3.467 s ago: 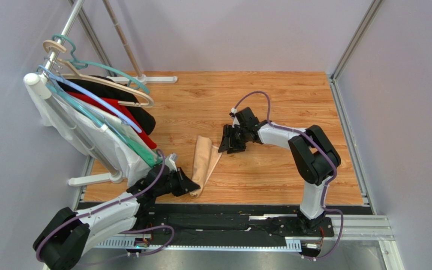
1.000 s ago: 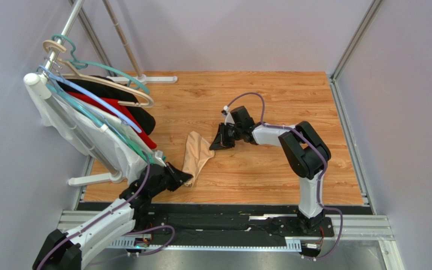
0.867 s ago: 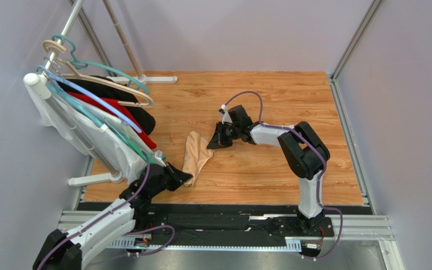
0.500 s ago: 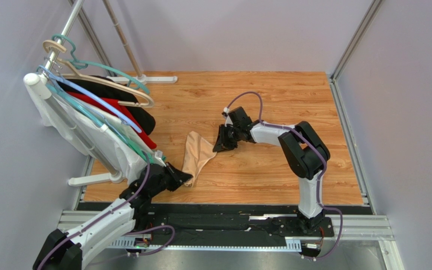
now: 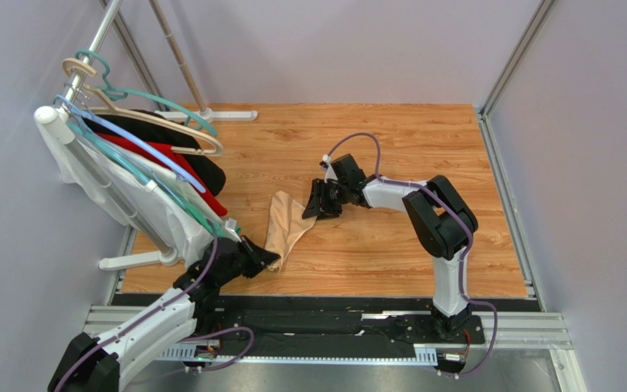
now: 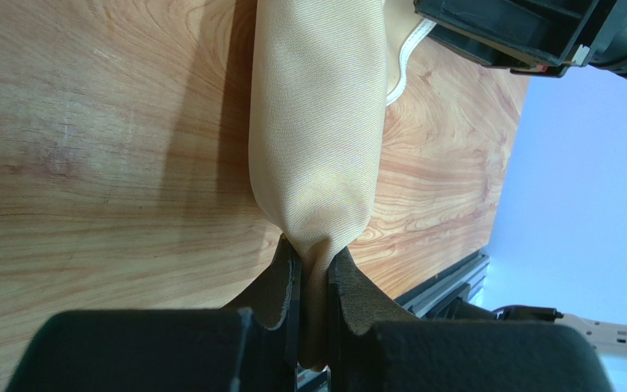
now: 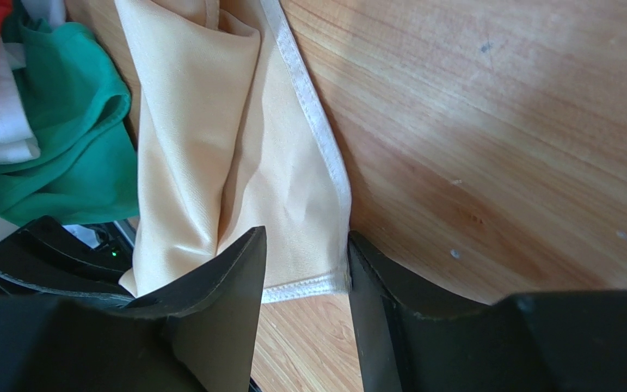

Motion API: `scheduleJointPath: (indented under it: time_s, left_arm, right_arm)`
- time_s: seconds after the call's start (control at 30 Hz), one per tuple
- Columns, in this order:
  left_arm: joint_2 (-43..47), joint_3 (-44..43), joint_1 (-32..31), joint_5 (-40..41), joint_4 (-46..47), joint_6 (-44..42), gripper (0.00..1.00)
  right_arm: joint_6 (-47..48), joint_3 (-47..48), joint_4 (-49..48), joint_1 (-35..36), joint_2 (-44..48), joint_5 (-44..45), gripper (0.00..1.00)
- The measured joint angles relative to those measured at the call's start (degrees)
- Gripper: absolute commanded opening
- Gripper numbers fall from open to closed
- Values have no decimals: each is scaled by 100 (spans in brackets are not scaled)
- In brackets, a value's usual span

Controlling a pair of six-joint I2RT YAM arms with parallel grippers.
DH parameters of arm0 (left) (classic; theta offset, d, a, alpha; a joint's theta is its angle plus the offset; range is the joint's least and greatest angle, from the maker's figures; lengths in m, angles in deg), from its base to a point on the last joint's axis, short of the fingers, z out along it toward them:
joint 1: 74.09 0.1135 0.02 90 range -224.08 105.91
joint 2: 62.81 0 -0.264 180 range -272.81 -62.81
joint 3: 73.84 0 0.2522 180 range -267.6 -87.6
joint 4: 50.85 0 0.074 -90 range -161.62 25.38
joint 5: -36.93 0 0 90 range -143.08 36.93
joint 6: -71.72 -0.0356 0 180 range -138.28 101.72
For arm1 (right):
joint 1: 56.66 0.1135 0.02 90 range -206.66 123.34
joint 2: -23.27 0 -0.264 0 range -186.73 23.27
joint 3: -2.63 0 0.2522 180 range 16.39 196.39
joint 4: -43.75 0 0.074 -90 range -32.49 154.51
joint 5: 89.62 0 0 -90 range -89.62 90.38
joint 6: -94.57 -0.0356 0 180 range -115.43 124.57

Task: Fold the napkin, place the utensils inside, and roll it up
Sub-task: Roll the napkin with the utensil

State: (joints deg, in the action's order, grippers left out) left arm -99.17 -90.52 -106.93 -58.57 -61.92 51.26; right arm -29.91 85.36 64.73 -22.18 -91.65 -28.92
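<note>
The pale peach napkin (image 5: 286,227) lies bunched in a long fold on the wooden table (image 5: 390,147). My left gripper (image 5: 271,260) is shut on its near end; in the left wrist view the napkin (image 6: 317,147) is pinched between the left gripper's (image 6: 313,263) pads. My right gripper (image 5: 313,209) stands open at the napkin's far right corner. In the right wrist view the napkin's (image 7: 235,163) white-hemmed corner lies flat on the wood between the right gripper's (image 7: 304,243) parted fingers (image 7: 227,286), not pinched. The utensils are out of view.
A clothes rack (image 5: 88,57) with hangers and white, red and black garments (image 5: 145,171) leans over the table's left side, its foot (image 5: 137,260) close to my left arm. Green cloth (image 7: 63,139) shows past the napkin. Grey walls close in on the table.
My right gripper has opened and let go of the napkin's corner, which now lies on the wood. The left gripper keeps its hold and has moved a little.
</note>
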Motion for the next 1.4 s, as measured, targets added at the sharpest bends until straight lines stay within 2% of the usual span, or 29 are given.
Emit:
scheduleJointPath:
  time_s: [0.33, 0.37, 0.43, 0.47, 0.5, 0.73, 1.1, 1.4]
  left_arm:
    - [-31, 0, 11, -44, 11, -20, 0]
    - [-35, 0, 15, -50, 13, -22, 0]
    - [-37, 0, 26, -66, 17, -22, 0]
    - [-42, 0, 31, -70, 22, -22, 0]
    - [-42, 0, 33, -72, 26, -22, 0]
    - [-33, 0, 37, -87, 28, -22, 0]
    - [372, 0, 35, -173, 15, -20, 0]
    - [505, 4, 31, -127, 144, -221, 0]
  right_arm:
    - [-199, 79, -483, 87, -245, -289, 46]
    - [-210, 81, -498, 105, -256, -280, 41]
    - [-227, 96, -538, 127, -293, -280, 24]
    - [-238, 98, -560, 136, -319, -273, 7]
    - [-258, 98, -579, 140, -354, -264, 0]
    - [-579, -9, -824, 146, -417, -286, 0]
    - [-623, -1067, -907, -70, 374, 24, 0]
    - [-625, -1510, -1027, -83, 682, 87, 0]
